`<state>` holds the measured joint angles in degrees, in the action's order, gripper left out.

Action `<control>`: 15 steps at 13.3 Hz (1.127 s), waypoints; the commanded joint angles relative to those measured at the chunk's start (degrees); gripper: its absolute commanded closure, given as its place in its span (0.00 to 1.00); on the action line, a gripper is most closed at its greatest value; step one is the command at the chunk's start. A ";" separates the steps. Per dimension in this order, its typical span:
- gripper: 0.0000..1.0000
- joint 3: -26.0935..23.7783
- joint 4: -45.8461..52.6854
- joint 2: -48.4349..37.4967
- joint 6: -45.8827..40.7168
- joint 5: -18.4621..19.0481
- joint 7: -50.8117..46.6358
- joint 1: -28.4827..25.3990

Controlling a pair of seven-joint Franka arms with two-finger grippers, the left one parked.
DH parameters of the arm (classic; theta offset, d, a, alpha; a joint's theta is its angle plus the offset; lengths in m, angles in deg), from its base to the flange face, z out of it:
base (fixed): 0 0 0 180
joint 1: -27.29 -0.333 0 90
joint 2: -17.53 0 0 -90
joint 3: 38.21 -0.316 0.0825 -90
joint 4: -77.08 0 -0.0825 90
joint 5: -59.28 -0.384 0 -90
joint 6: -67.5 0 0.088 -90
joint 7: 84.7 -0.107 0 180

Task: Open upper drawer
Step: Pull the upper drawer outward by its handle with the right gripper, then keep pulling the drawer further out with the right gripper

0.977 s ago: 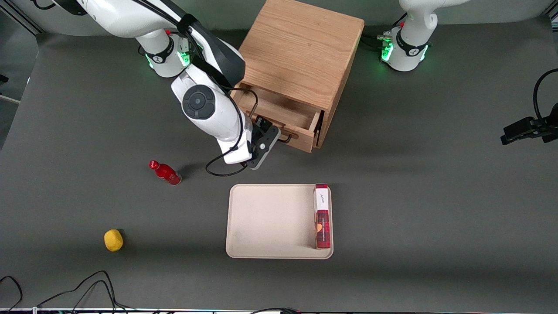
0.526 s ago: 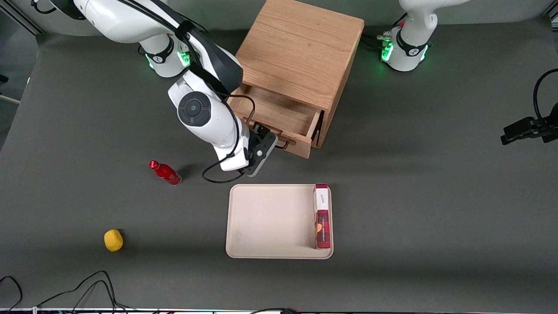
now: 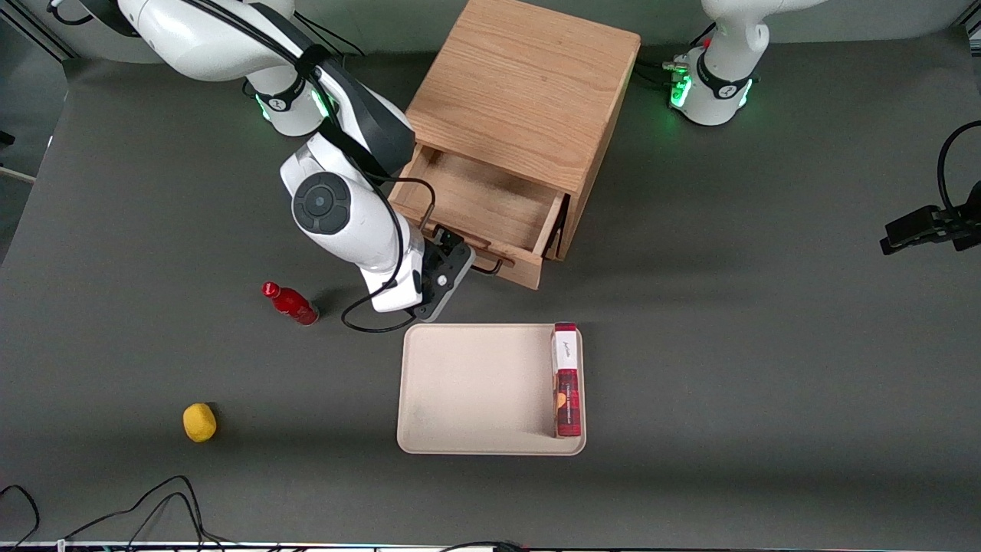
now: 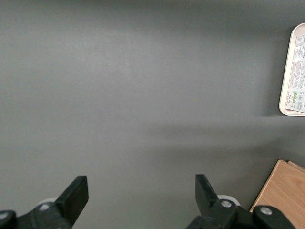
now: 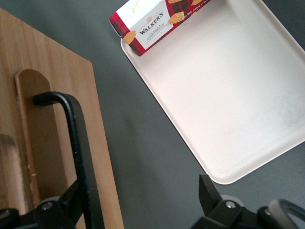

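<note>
Upper drawer [image 3: 490, 207] of wooden cabinet [image 3: 529, 92]: light oak, pulled partly out toward front camera, shallow bare wood interior showing. Black wire handle [image 5: 76, 143] on its front face. Gripper [image 3: 451, 253] at handle, fingers apart, one finger [image 5: 71, 202] touching bar. Beige tray [image 3: 475, 387] nearer camera, at drawer's 6 o'clock in front view.

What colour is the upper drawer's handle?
Black, a wire handle on the light oak upper drawer, clearest in the right wrist view; the end effector is at it.

One cabinet [image 3: 529, 84], one upper drawer [image 3: 490, 203], one tray [image 3: 475, 383], one biscuit box [image 3: 567, 379], one red bottle [image 3: 290, 303], one yellow ball [image 3: 199, 422], one gripper [image 3: 458, 247] at the drawer's handle.
</note>
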<state>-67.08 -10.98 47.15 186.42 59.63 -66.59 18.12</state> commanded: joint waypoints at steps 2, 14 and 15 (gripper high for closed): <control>0.00 1.09 3.51 2.02 -0.35 0.88 1.49 0.38; 0.00 2.41 9.57 5.80 -0.88 2.89 1.41 0.38; 0.00 2.41 10.01 6.24 -0.88 2.99 1.41 0.38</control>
<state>-64.60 -4.61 50.91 186.34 61.09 -66.03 18.61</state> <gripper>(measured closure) 0.000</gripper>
